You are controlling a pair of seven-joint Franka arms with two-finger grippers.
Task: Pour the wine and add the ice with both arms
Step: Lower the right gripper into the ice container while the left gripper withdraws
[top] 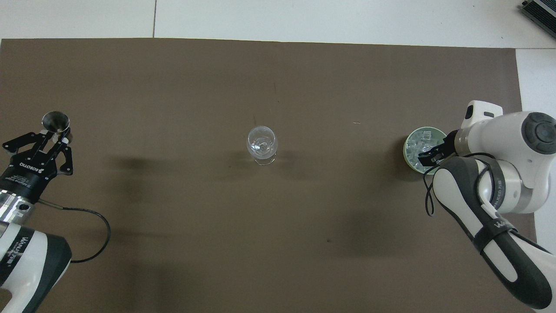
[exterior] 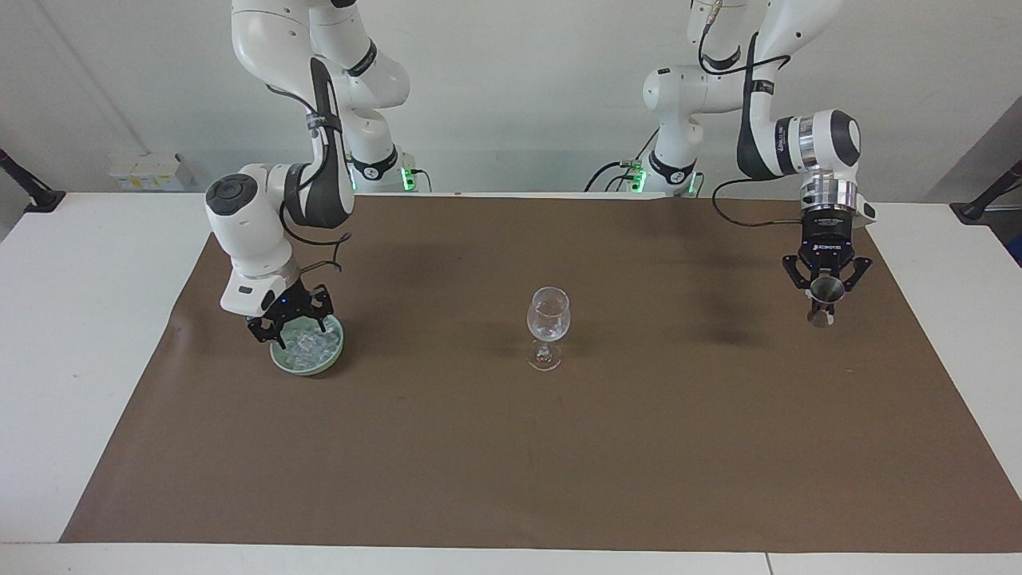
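My left gripper's (exterior: 822, 297) fingers are clamped on a small metal measuring cup (exterior: 821, 301), which it holds upright above the brown mat (exterior: 559, 447) at the left arm's end of the table. My right gripper (exterior: 294, 326) is down in the pale green bowl (exterior: 307, 363), among the ice (exterior: 307, 345). Its fingers are partly spread and I cannot tell whether they have a cube between them.

I judge this to be the ice step, with the pour apparently done, since the measuring cup is upright and well away from the wine glass (exterior: 548, 326). From the overhead view I see only bare metal down the cup's mouth, so I take it to be empty, though I can't be sure.

Next, as I see it, the right gripper must pinch one cube firmly, lift it clear of the bowl's rim and carry it over to the glass. The cubes are slick and piled together, so a neighbour may be dragged out or the held one may squirt free. The glass stands mid-mat, well apart from both grippers, with something clear glinting low in its bowl. I can't say whether that is liquid or ice. The glass has a narrow mouth and a tall stem, so the drop needs to be centred and low.
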